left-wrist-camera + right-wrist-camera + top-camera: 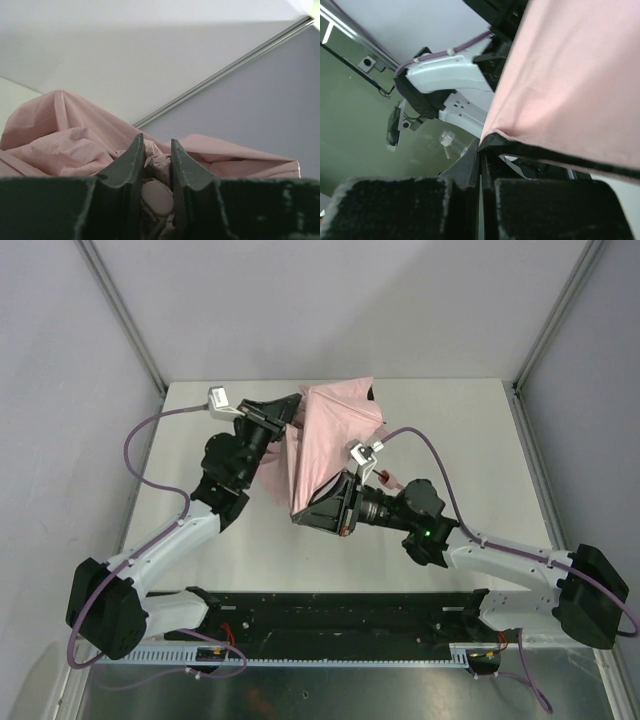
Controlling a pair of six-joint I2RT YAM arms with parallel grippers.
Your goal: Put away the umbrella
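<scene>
The umbrella [335, 430] is half open in the middle of the table, with pale pink fabric and a black underside. My left gripper [288, 416] is at its left side. In the left wrist view the left gripper [156, 145] is shut on a small pink oval part [158, 196] of the umbrella, with bunched fabric [65, 145] around it. My right gripper [316, 512] is at the canopy's near lower edge. In the right wrist view the right gripper [481, 152] is shut, pinching the corner of the canopy's black-lined hem [540, 152]. Most of the shaft is hidden; its pink end shows by my right gripper in the top external view.
The white table [450, 430] is walled by grey panels with metal corner posts [125, 310]. A black rail [330, 615] runs along the near edge between the arm bases. The left arm's white link [445, 75] shows in the right wrist view.
</scene>
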